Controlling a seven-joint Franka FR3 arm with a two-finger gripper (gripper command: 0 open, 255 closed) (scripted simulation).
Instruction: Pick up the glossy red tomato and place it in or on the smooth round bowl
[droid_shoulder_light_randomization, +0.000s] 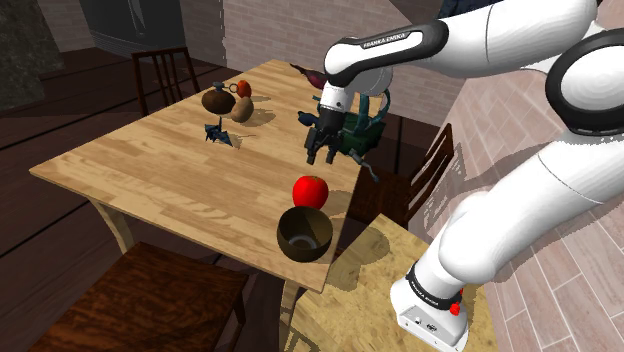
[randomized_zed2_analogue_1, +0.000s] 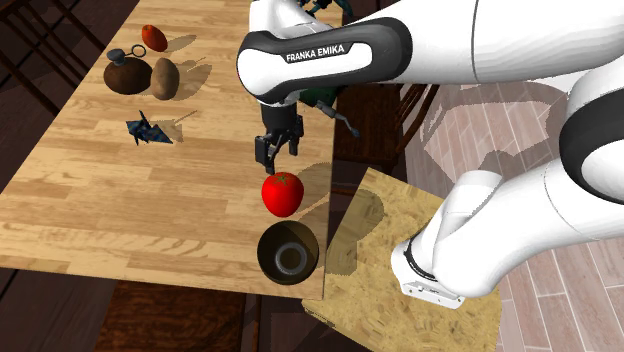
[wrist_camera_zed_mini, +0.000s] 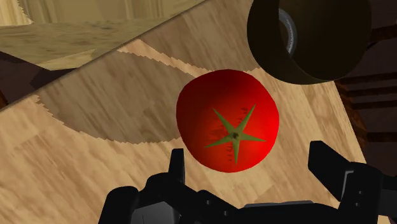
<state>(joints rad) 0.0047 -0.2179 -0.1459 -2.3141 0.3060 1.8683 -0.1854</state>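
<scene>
Tomato (wrist_camera_zed_mini: 228, 121), glossy red with its green stem star facing up, sits on the wooden worktop (droid_shoulder_light_randomization: 150, 170) just beside the dark round bowl (droid_shoulder_light_randomization: 300, 250), while I hold my claw (droid_shoulder_light_randomization: 321, 157) spread wide above it, empty, lined up to straddle it for the grasp.

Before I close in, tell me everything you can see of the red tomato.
The glossy red round tomato looks whole, with a green star-shaped calyx facing up toward the black tool. It sits on the light wooden table near its edge, close beside the dark round bowl. The tool hangs open above it, not touching it.
</scene>
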